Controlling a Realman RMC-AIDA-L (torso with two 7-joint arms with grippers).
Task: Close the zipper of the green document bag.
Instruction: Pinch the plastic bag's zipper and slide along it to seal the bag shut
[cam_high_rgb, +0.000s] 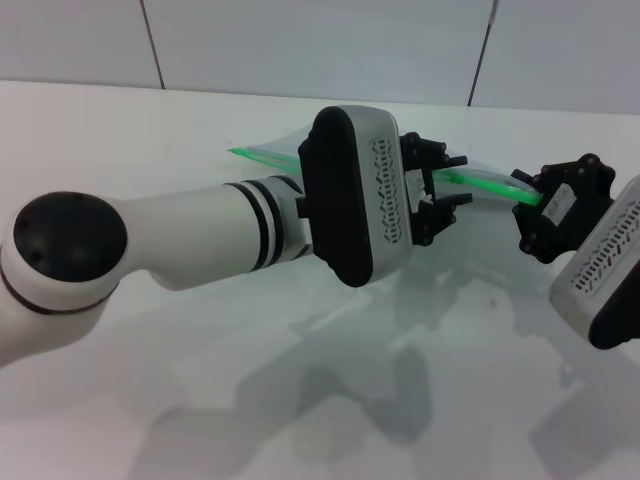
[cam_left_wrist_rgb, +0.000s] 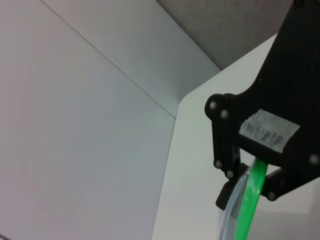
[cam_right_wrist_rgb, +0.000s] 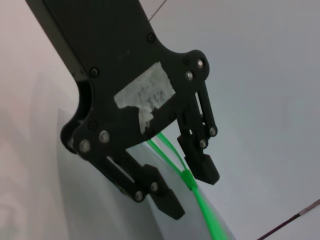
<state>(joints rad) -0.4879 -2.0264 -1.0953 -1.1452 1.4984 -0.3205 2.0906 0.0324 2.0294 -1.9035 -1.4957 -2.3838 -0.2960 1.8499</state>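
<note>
Reaching across the white table (cam_high_rgb: 150, 120) from the robot's left, the left arm's gripper (cam_high_rgb: 443, 190) sat over the middle of the zipper (cam_high_rgb: 478, 181), its black fingers spread apart above and below the bright green strip in the head view. The right wrist view showed that gripper (cam_right_wrist_rgb: 190, 185) close up, its two ribbed fingertips (cam_right_wrist_rgb: 204, 167) parted, with the zipper (cam_right_wrist_rgb: 200, 200) passing through the gap between them and touching neither clearly; the strip looked joined on one side of the gap and split into two thin green lines on the other. I could not make out the slider with any certainty. The green document bag (cam_high_rgb: 275, 150) was held up off the table, its pale translucent sheet showing behind the left arm's big wrist housing and its green edge running from there toward the robot's right. At that far end the right gripper (cam_high_rgb: 535, 200) was clamped onto the end of the zipper. In the left wrist view that gripper (cam_left_wrist_rgb: 250, 172) appeared black with a taped label, with the zipper (cam_left_wrist_rgb: 252, 195) and the bag's pale edge (cam_left_wrist_rgb: 231, 215) emerging from its closed fingers. A grey tiled wall (cam_high_rgb: 300, 40) stood behind the table
</note>
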